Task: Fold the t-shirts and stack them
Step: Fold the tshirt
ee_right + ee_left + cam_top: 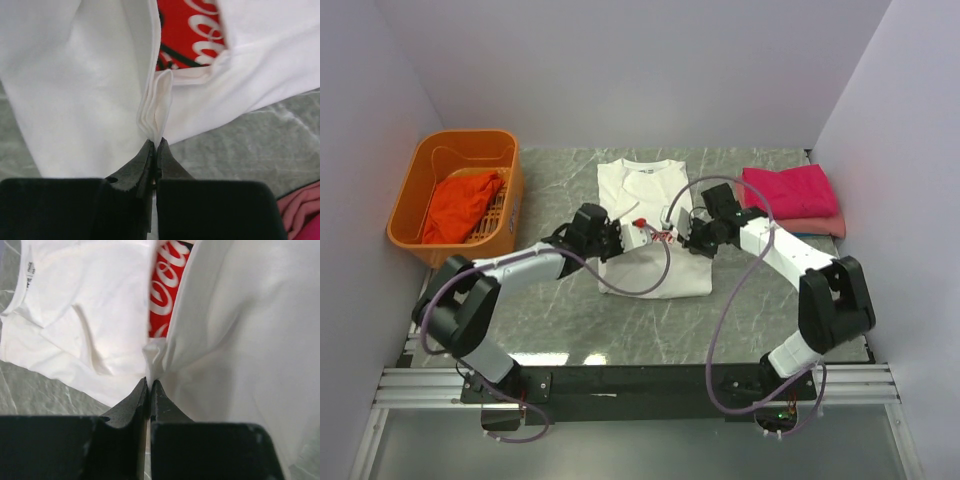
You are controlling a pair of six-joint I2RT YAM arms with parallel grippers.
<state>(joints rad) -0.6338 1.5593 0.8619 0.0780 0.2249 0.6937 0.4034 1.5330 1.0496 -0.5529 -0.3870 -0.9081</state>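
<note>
A white t-shirt (pixel 645 185) with a red print (pixel 641 223) lies in the middle of the table, its lower half lifted. My left gripper (pixel 620 236) is shut on a bunched fold of its cloth (pixel 152 352); the red print with white lettering (pixel 165 290) shows just beyond. My right gripper (pixel 686 237) is shut on a layered edge of the same shirt (pixel 157 112), the red print (pixel 187 30) above it. A folded magenta t-shirt (pixel 785 190) lies on a pink one (pixel 815 228) at the right. An orange-red t-shirt (pixel 462 205) lies in the basket.
An orange plastic basket (pixel 430 165) stands at the back left. The marble table top (pixel 740 300) runs to white walls at the back and sides. A corner of the magenta stack (pixel 300 215) shows in the right wrist view.
</note>
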